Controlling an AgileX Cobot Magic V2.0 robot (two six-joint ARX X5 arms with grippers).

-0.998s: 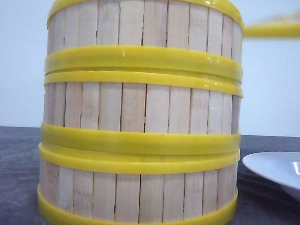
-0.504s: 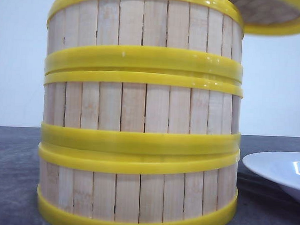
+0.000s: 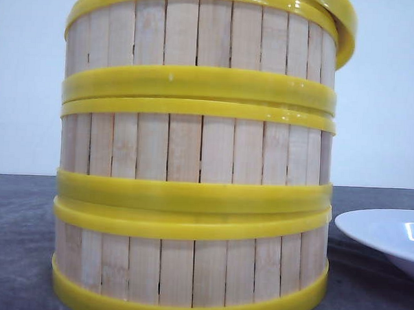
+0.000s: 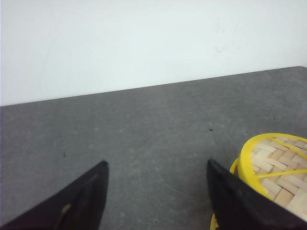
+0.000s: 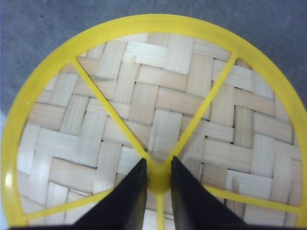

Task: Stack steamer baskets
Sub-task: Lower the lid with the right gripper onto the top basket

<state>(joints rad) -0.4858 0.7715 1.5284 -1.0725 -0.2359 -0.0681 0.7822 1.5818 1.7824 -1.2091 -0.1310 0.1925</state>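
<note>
On my right wrist feed the right pincer [image 5: 158, 179] has its two black fingers [image 5: 127, 196] drawn in close on the yellow hub where the spokes of the lid [image 5: 158, 110] meet, so it has hold of the lid by that centre knob. The lid's woven bamboo top fills nearly the whole of that view, with its thick yellow rim running round it and grey surface [image 5: 43, 19] showing beyond the edge.

On the left wrist feed the left pincer [image 4: 156, 191] stands wide apart with nothing between its fingers [image 4: 81, 201], hanging over bare grey surface [image 4: 153, 129]. Just beside one fingertip I see part of the lid [image 4: 276, 165], woven top and yellow spokes facing up.

In the front view the steamer baskets [image 3: 196, 158] stand as one straight stack of three on the surface [image 3: 17, 243], close to the camera, each pale slatted wall bounded by yellow rims that meet the next basket's rim. At the top right of the stack a yellow rim of the lid [image 3: 344, 30] curves over and past the top basket's edge; I cannot tell whether it is fully seated. A white plate [image 3: 389, 238] lies on the surface to the right of the stack, apart from it.
</note>
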